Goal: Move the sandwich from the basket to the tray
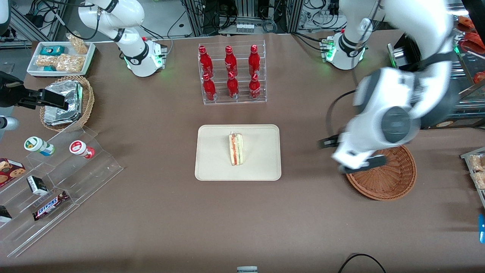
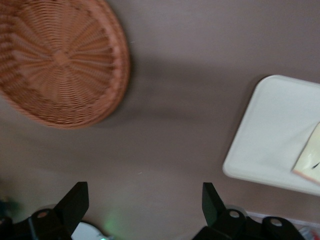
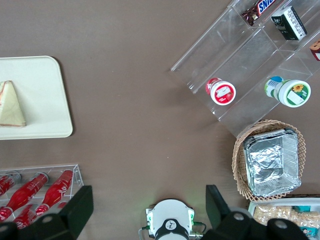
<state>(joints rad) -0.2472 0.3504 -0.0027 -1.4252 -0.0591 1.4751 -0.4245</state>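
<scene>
The sandwich (image 1: 236, 148) stands on its edge mid-tray (image 1: 216, 167), not flat on the bread face. The basket (image 1: 394, 182), toward the working arm's end of the desk (image 1: 151, 212), holds nothing. The hand (image 1: 346, 153) hovers above the basket's rim, between basket and tray, fingers (image 2: 75, 202) spread wide and carrying nothing. Placement appears complete.

A brown table (image 1: 159, 212) fills nearly the whole scene, its matte top evenly lit with only soft shadows. Along its edge farthest from the front camera stand metal frames (image 1: 246, 15) hung with tangled black cables (image 1: 322, 11), over a pale grey floor (image 1: 166, 15).
</scene>
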